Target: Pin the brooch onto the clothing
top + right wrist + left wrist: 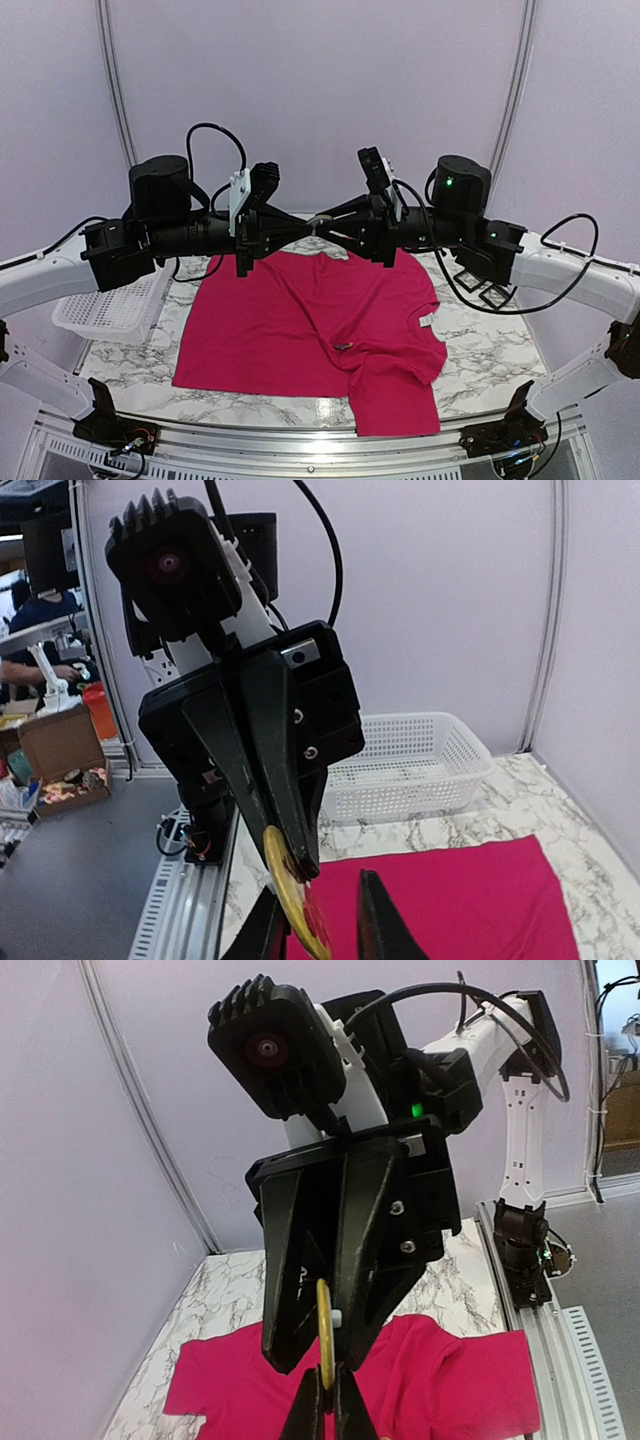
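Note:
The crimson-pink T-shirt (290, 320) lies spread on the marble table, with its white neck label (427, 320) at the right. It also shows in the left wrist view (450, 1380) and the right wrist view (470, 900). Both grippers meet tip to tip in the air above the shirt's far edge. My left gripper (303, 228) (328, 1375) is shut on the edge of a round gold brooch (326, 1330) (295, 900). My right gripper (335, 228) (318, 890) is open, its fingers on either side of the brooch, which lies close to one of them.
A white mesh basket (110, 305) (410, 760) stands at the table's left edge. A small dark item (343, 346) lies on the shirt's middle. A black frame-like object (485, 285) sits at the right behind the right arm. Walls close in the back.

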Tool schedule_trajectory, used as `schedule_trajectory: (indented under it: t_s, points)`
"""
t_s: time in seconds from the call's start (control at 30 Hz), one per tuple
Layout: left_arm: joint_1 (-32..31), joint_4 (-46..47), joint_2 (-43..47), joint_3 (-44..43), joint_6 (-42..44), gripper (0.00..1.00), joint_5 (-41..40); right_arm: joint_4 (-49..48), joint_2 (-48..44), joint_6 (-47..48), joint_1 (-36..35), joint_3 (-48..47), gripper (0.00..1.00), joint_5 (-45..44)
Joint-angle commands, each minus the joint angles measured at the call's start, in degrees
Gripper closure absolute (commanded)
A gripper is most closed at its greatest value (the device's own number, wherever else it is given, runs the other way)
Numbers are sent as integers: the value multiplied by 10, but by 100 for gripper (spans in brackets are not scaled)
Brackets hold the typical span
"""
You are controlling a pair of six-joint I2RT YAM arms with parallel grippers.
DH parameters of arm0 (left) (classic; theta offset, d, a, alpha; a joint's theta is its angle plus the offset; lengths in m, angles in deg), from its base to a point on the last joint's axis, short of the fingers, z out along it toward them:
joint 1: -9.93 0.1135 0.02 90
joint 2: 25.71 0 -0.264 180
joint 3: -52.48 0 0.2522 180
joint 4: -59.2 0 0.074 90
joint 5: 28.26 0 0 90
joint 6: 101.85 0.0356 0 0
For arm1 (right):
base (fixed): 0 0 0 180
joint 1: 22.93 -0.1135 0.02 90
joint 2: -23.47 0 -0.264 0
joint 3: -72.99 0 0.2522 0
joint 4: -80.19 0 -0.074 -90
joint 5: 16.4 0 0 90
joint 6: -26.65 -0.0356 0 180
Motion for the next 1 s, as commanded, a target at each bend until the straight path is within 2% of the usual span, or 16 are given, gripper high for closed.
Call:
schedule_trajectory:
  t_s: [0.0, 0.07, 0.17, 0.33, 0.43, 0.53, 0.6, 0.67, 0.87, 0.97]
  points:
    - [-35, 3, 2, -9, 9, 100, -32, 59, -2, 88, -15, -25, 74, 1]
    - [-30, 2, 10, -5, 13, 100, -79, 89, -28, 138, -14, -12, 60, 39]
    - [-22, -2, 18, -2, 18, 100, -108, 162, -68, 204, -15, 0, 47, 52]
    - [-21, -5, 20, -2, 20, 100, -92, 222, -115, 240, -14, 6, 35, 2]
    - [-20, -3, 21, -2, 18, 100, -65, 209, -123, 222, -13, 5, 34, -74]
    - [-20, -4, 20, -1, 17, 100, -49, 172, -115, 183, -7, -3, 40, -135]
    - [-21, -7, 19, -3, 15, 100, -46, 152, -103, 170, -6, -15, 49, -104]
    - [-20, -10, 16, -6, 12, 100, -44, 138, -90, 161, -5, -25, 54, -73]
    - [-20, -12, 13, -9, 10, 100, -32, 119, -65, 145, -6, -38, 69, -56]
    - [-21, -14, 12, -9, 10, 100, -31, 114, -62, 139, -5, -37, 80, -54]
